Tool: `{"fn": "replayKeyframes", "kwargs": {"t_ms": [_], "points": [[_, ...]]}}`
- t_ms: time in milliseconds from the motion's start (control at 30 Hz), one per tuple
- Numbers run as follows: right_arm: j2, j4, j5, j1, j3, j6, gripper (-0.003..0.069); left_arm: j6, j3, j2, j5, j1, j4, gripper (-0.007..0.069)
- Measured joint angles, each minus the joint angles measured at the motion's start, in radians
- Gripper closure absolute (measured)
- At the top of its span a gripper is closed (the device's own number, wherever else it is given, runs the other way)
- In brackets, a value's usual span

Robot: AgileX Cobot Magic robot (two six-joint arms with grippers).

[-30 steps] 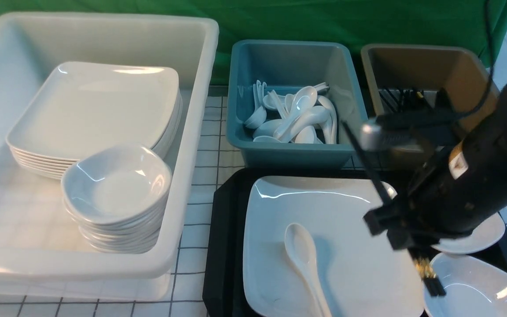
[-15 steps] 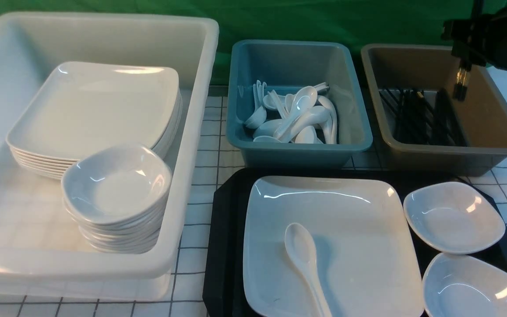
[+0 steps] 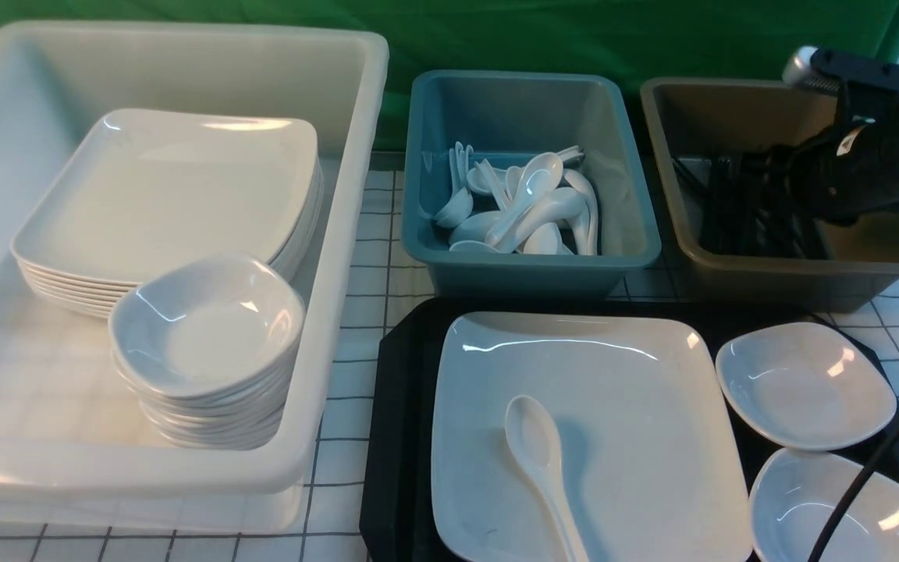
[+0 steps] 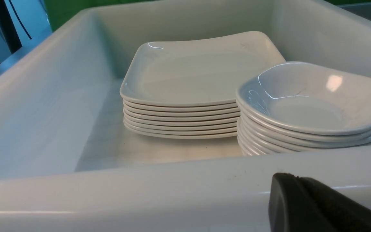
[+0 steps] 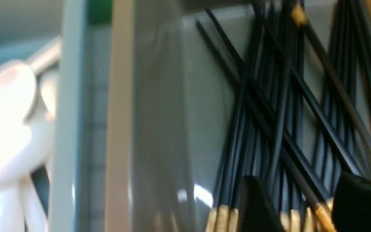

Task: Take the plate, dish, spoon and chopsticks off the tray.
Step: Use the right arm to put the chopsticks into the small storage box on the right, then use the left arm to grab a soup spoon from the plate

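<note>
Item: spoon, likely light, rigid, slick, chip-prone; lies at six o'clock on the plate, on the tray. Best hold: across the handle. Chopsticks: in brown tub, one o'clock. Right gripper: jaws apart above them. Left gripper: closed, empty.

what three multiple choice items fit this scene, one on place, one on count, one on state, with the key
1. The spoon on the tray rests on: A the plate; B the bare tray floor; C a napkin.
2. Small dishes on the tray: A one; B two; C four.
3. The right gripper above the brown tub is: A open; B shut on chopsticks; C shut on a spoon.
Key: 1 A, it lies across the plate's near half. 2 B, both sit right of the plate. 3 A, its fingers stand wide apart.
</note>
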Motion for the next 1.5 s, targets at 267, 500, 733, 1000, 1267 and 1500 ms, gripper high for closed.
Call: {"fn": "replayKeyframes", "kwargs": {"t_ms": [267, 500, 733, 1000, 1267, 1500], "points": [[-0.331, 0.000, 0.550, 0.008, -0.089, -0.122, 0.0629, 0.000, 0.000, 0.000, 0.000, 0.000, 0.000, 0.0603], [-0.666, 0.003, 0.827, 0.093, -0.015, -0.158, 0.0629, 0.000, 0.000, 0.000, 0.000, 0.000, 0.000, 0.0603], [-1.000, 0.012, 0.813, 0.236, 0.256, -0.162, 0.0629, 0.000, 0.000, 0.000, 0.000, 0.000, 0.000, 0.0603], [-1.465, 0.013, 0.610, 0.308, 0.644, -0.163, 0.0629, 0.000, 0.000, 0.000, 0.000, 0.000, 0.000, 0.0603], [-1.728, 0.013, 0.493, 0.309, 0.878, -0.159, 0.0628, 0.000, 0.000, 0.000, 0.000, 0.000, 0.000, 0.0603], [-1.765, 0.019, 0.484, 0.309, 0.952, -0.151, 0.0626, 0.000, 0.000, 0.000, -0.021, 0.000, 0.054, 0.0603]]}}
